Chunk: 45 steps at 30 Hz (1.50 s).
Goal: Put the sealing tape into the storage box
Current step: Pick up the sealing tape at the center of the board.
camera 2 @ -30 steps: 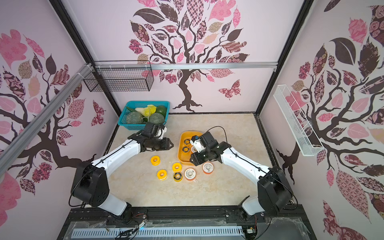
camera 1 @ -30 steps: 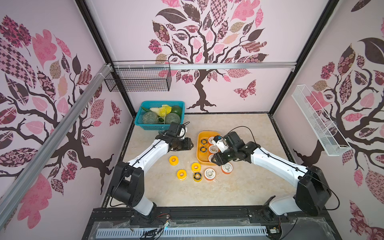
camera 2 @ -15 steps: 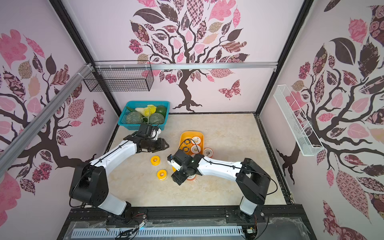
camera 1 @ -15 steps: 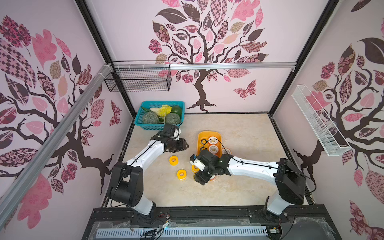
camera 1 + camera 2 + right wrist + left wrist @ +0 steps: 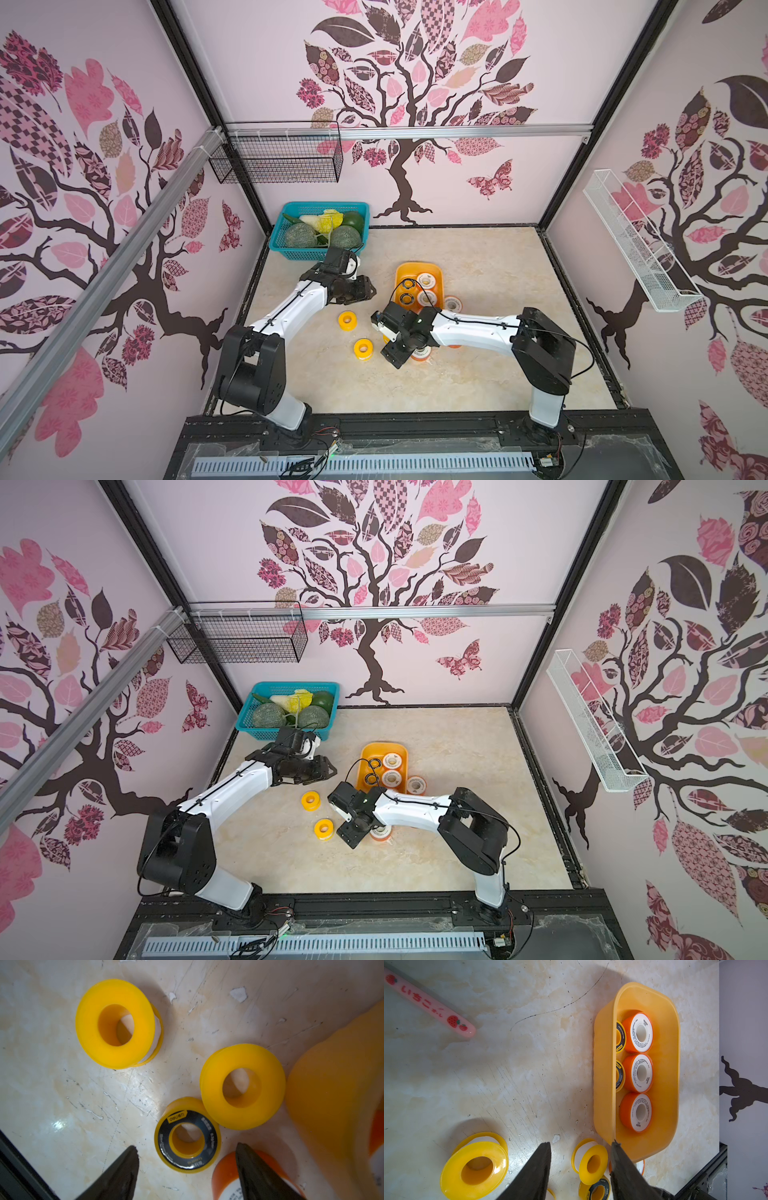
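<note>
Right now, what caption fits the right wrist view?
Open right gripper framing a black-labelled tape roll, two yellow rolls beyond it, storage box nearby.

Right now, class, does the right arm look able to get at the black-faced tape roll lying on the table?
Probably yes. The right hand hangs open right over the black-faced roll, nothing covering it. An orange roll crowds one finger, and a yellow roll sits close beside.
</note>
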Tool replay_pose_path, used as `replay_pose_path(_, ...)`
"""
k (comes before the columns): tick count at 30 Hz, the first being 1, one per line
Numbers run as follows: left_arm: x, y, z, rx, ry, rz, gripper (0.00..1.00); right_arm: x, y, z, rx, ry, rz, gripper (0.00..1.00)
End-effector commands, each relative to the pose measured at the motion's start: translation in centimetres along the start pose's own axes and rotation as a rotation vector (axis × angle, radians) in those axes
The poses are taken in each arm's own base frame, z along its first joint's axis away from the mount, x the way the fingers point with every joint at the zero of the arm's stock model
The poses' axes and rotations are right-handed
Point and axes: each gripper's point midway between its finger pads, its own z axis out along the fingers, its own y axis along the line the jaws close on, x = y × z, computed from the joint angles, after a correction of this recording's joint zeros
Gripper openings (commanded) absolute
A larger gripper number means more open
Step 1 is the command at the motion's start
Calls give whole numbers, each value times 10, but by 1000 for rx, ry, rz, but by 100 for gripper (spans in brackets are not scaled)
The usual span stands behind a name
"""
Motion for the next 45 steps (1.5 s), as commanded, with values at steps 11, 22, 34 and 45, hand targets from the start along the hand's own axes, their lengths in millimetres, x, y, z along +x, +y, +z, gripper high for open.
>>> replay_pose_path(11, -3, 0, -6, -5, -23, 6, 51, 0, -1, 15, 77, 45, -20, 75)
replay_pose_path(22, -3, 0, -6, -4, -21, 8, 51, 1, -3, 23, 85, 57, -12, 65)
replay_pose_path(34, -3, 0, -6, -4, -17, 9, 51, -10, 0, 3, 72, -3, -4, 58)
replay_pose_path(45, -3, -5, -5, 23, -3, 19, 51, -31, -9, -41, 14, -89, 61, 59)
